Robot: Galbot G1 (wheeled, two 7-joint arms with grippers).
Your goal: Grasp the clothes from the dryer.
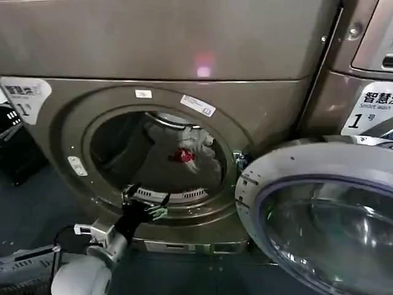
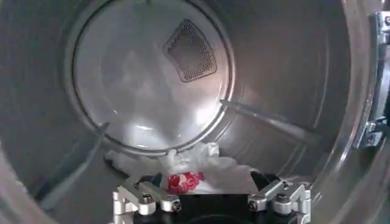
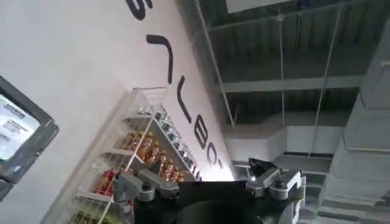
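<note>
The clothes (image 2: 183, 173) lie on the dryer (image 1: 258, 110) drum floor just beyond the left gripper (image 2: 210, 204), its fingers spread; a sticker reads "1"

My left arm rises from about seven o'clock in the head view, its white rounded joint low and the dark wrist angled up toward one o'clock. My left gripper (image 1: 146, 206) sits at the end of it, fingers spread apart with nothing between them (the metal finger mounts sit wide in the left wrist view (image 2: 210, 193)). My right gripper (image 3: 210, 182) points upward, fingers likewise parted and empty, its dark body between the two silver mounts.
</note>
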